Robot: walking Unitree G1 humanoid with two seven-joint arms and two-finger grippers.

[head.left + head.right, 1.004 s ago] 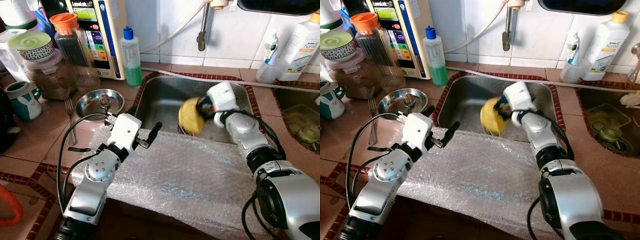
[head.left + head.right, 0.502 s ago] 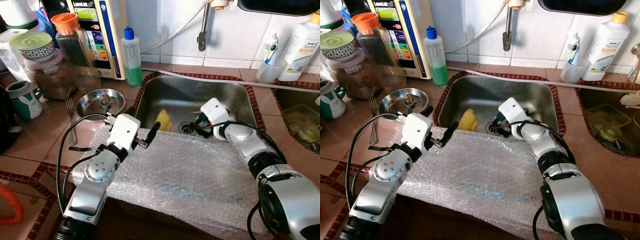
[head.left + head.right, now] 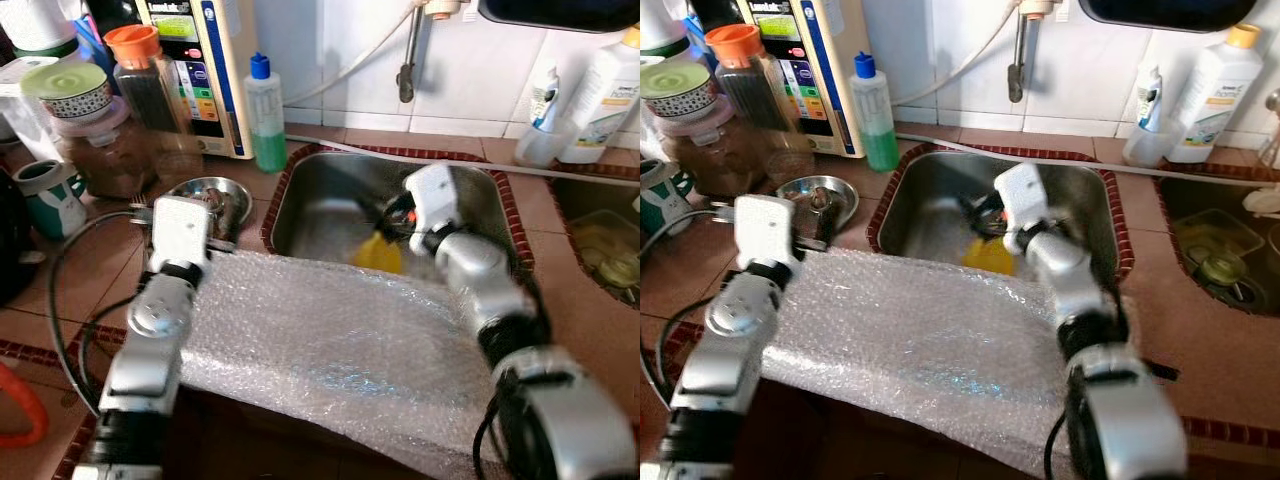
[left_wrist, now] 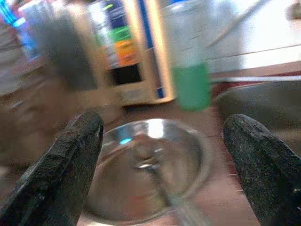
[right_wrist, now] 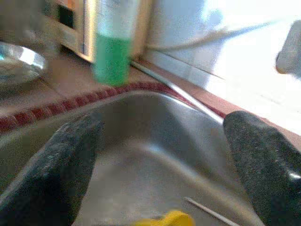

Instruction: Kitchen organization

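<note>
Sink (image 3: 330, 200) of steel is my landmark here, set into the tiled bench (image 3: 70, 290) with a dark red rim around it. My right end effector (image 3: 378, 212) is inside the sink, above its floor, and its two black fingers (image 5: 256, 157) stand wide apart with nothing between them. A yellow sponge (image 3: 379, 254) lies on the sink floor at the near wall, just below this end effector; I cannot tell if they touch.

A sheet of bubble wrap (image 3: 340, 350) covers the bench in front of the sink and hangs over the near edge of it.

My left end effector (image 4: 164, 160) is to the left of the sink, over the bench. Its fingers (image 4: 70, 160) are also spread open and empty. Just beyond them stands a small steel bowl (image 3: 208, 197) with a small metal thing inside that is too blurred to name.

Behind the left corner of the sink stands a bottle with green liquid (image 3: 266, 115) and a blue cap, and next to it a tall beige appliance (image 3: 195, 70). Further left of the sink are jars (image 3: 95, 140) and a green mug (image 3: 45, 195).
</note>
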